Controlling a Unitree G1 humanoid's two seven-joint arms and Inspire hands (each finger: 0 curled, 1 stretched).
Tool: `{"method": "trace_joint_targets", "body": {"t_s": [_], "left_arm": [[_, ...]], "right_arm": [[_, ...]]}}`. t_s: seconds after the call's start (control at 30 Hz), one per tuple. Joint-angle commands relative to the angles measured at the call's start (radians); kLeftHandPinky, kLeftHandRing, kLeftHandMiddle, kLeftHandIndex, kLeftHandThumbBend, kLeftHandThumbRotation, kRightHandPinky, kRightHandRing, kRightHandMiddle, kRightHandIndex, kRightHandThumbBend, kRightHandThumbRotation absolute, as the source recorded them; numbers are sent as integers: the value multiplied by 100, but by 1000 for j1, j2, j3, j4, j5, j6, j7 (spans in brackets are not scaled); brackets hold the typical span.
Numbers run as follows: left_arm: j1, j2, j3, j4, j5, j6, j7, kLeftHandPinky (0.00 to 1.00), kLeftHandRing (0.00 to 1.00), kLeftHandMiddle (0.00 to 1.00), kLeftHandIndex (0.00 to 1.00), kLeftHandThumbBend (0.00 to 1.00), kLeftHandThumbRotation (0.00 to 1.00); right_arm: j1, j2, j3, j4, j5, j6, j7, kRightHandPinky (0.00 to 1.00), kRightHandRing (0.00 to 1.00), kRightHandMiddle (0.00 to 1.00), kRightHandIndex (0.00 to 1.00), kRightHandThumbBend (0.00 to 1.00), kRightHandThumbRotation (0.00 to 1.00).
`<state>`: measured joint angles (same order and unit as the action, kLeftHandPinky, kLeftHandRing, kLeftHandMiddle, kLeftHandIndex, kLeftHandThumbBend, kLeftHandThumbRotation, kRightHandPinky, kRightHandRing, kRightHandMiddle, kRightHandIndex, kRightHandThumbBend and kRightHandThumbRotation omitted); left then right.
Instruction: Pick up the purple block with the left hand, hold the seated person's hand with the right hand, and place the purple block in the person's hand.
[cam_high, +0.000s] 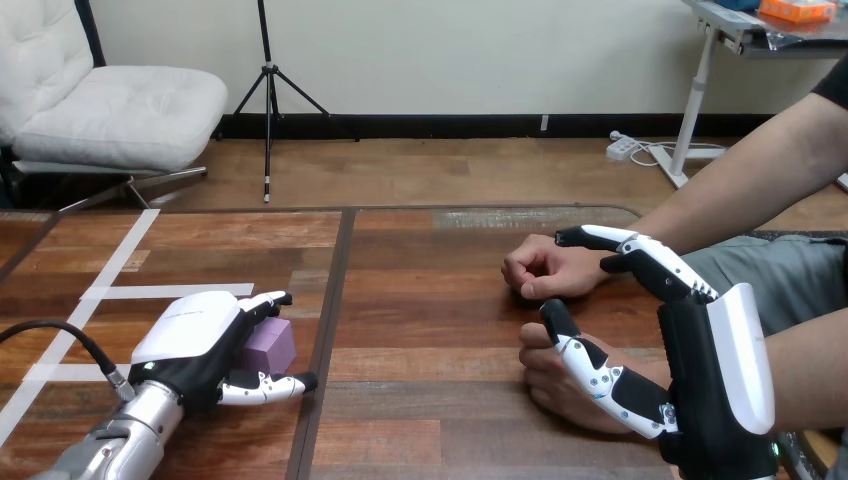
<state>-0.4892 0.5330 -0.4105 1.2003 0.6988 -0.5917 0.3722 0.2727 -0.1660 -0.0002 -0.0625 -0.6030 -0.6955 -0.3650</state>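
The purple block (272, 346) stands on the wooden table (440, 330) at the near left. My left hand (195, 340) is round it: nearly straight fingers (266, 301) reach past its far side and the thumb lies along its near side. My right hand (695, 365) is open at the near right, its fingers straight and pointing left. Its thumb lies across the person's nearer hand (552, 392), which rests curled on the table. The straight fingers reach above the wrist of the person's farther hand (545, 270), a loose fist on the table.
White tape lines (115, 291) cross the table's left part. A dark seam (335, 320) runs front to back just right of the block. The person's forearms (740, 180) come in from the right edge.
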Motion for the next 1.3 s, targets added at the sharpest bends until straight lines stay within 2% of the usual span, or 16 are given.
{"method": "trace_joint_targets", "body": {"t_s": [0.0, 0.17, 0.33, 0.5, 0.93, 1.27], "left_arm": [[-67, -7, -1, 3, -2, 7, 42, 68, 78, 82, 84, 61, 50], [-63, -16, 7, 8, -9, 11, 74, 63, 73, 77, 79, 58, 37], [-61, -23, 11, 12, -16, 21, 91, 51, 60, 67, 68, 54, 24], [-61, -28, 5, 15, -7, 31, 129, 43, 52, 60, 62, 52, 17], [-67, -34, -20, 24, 19, 63, 155, 34, 40, 48, 53, 49, 10], [-68, -40, -30, 31, 26, 70, 161, 34, 40, 47, 52, 49, 9]], "right_arm": [[-21, -18, -7, -43, 13, -7, 4, 64, 73, 72, 68, 40, 30], [-21, -18, -9, -40, 10, -10, 0, 64, 73, 71, 68, 40, 30], [-21, -18, -10, -38, 10, -11, 0, 64, 73, 71, 67, 40, 30], [-22, -18, -11, -37, 8, -12, -2, 64, 73, 71, 67, 40, 30], [-22, -20, -12, -36, 2, -13, -4, 64, 73, 71, 67, 40, 31], [-15, -18, -11, -49, 6, -1, 6, 64, 73, 71, 67, 40, 31]]}}
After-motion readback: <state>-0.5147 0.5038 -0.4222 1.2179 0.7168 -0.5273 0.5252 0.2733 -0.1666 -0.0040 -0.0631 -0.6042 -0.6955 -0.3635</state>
